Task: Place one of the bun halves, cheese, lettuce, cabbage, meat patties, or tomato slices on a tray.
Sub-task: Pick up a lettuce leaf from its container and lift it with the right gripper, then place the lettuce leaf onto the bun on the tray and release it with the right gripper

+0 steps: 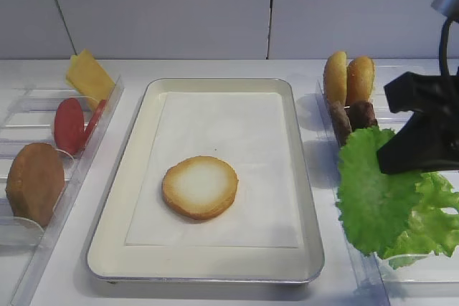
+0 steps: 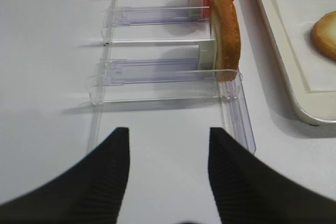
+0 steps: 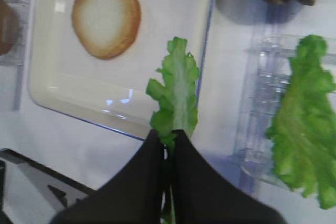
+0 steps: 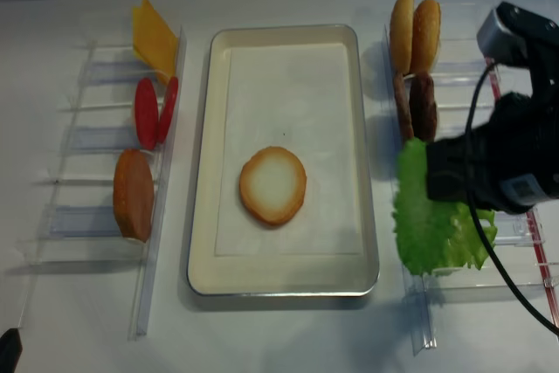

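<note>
At right of the overhead frame, just off the tray [image 1: 297,177], the right gripper [image 3: 167,145] pinches the lettuce [image 3: 176,95] by its stem end so the frilly, limp leaf hangs free for carrying toward the matte toasted bun half [image 1: 200,186] (left gripper [image 2: 168,153] spread, empty).
</note>
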